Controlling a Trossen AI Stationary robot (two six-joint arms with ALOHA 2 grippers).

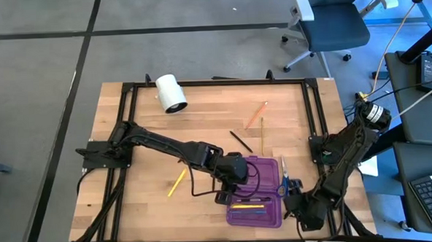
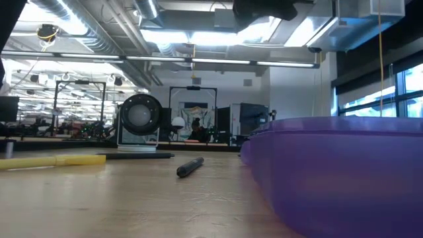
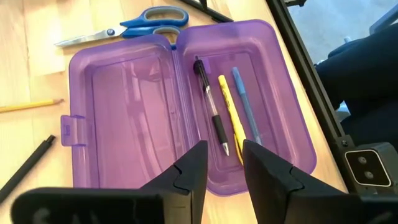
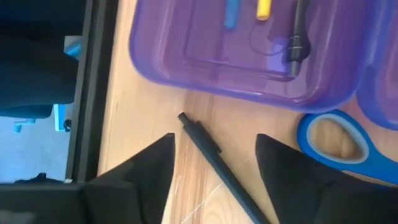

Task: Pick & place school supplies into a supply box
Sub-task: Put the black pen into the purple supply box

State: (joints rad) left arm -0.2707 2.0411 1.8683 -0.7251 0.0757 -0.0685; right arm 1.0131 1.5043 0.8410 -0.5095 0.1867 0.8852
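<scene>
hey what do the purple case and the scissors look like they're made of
Case: looks like translucent purple plastic, glossy; the wood grain shows through its walls and light glints on its rims.
Scissors: blades look like bare metal, grey and shiny; handles are probably smooth blue plastic, judging by their solid colour and moulded loops.

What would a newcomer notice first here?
The open purple pencil case near the table's front edge, three pens lying in one half. The left gripper hovers over it, jaws apart and empty. Blue-handled scissors lie beside the case, and the right gripper straddles a black pen.
</scene>
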